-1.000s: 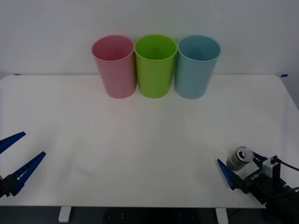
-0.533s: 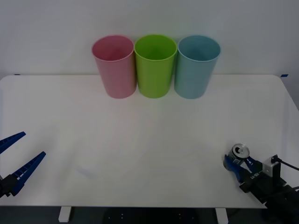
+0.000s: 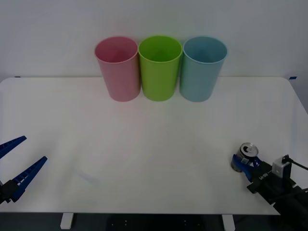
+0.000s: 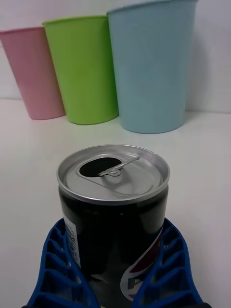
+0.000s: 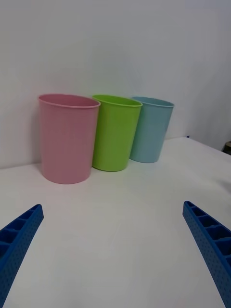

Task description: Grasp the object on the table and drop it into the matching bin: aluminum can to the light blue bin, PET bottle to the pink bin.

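I read the aluminum can (image 4: 113, 211) pinched in my right gripper (image 4: 115, 269) as metal: glossy near-black printed wall, brushed satin silver lid, while the fingers (image 4: 57, 269) pressing it are ribbed matt blue plastic. Beyond that gripper, the pink bin (image 3: 118, 67), lime green bin (image 3: 160, 67) and light blue bin (image 3: 203, 67) look like smooth, slightly sheeny plastic. The table (image 3: 144, 144) under both grippers is smooth matt white.

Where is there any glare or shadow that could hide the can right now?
Right wrist view: the can is sharp, with soft glare on its silver lid; its dark side reflects the right gripper, shut on it. Front view: even light, faint shadows under the light blue bin on the table. Left gripper waits open.
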